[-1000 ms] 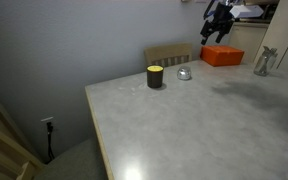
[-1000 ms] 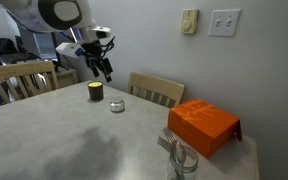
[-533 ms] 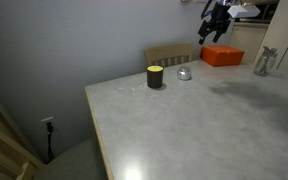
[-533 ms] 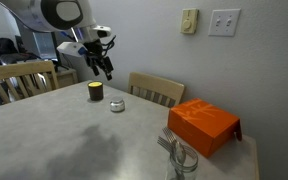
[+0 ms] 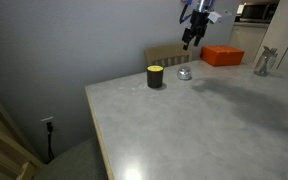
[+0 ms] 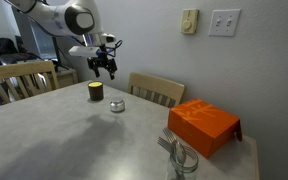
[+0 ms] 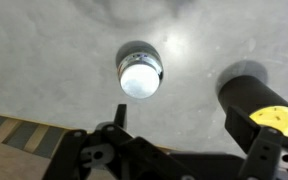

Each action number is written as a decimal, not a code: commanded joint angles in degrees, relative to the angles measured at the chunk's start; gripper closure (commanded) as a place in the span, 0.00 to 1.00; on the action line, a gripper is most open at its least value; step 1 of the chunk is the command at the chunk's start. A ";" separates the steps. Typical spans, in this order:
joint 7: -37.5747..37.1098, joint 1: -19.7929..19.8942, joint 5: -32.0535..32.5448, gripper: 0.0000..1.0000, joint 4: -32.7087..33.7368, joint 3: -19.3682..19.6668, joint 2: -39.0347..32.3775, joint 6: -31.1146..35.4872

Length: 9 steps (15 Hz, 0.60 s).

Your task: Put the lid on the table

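Note:
The small shiny silvery jar stands on the pale marbled table (image 5: 194,125), beside the dark jar with the yellowish top (image 5: 155,76). Both show in the other exterior view too, and in the wrist view. My gripper (image 5: 192,33) hangs in the air above the two jars, open and empty; it also shows in an exterior view (image 6: 105,68). In the wrist view (image 7: 189,125) the jaws stand wide apart, with the silvery jar ahead of them.
An orange box (image 5: 222,56) sits at the table's far side, with a glass holding cutlery (image 5: 266,61) near it. A wooden chair (image 6: 156,90) stands against the table's edge behind the silvery jar. Another chair (image 6: 19,78) stands by the dark jar's side.
My gripper has moved a little to the side and still hangs over the two jars. The two jars have not moved.

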State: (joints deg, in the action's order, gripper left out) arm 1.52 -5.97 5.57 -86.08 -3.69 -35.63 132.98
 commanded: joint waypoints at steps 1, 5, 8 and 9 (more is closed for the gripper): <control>2.02 -0.04 -0.13 0.00 12.50 0.63 -9.35 -8.82; -0.87 -0.62 -0.32 0.00 18.12 1.58 -14.92 -11.52; -3.67 -1.56 0.16 0.00 21.36 2.50 -17.96 -12.31; -4.42 -1.64 0.11 0.00 22.16 2.69 -18.79 -12.25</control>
State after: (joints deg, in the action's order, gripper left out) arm -0.83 -6.46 5.58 -68.82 -2.43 -51.16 123.17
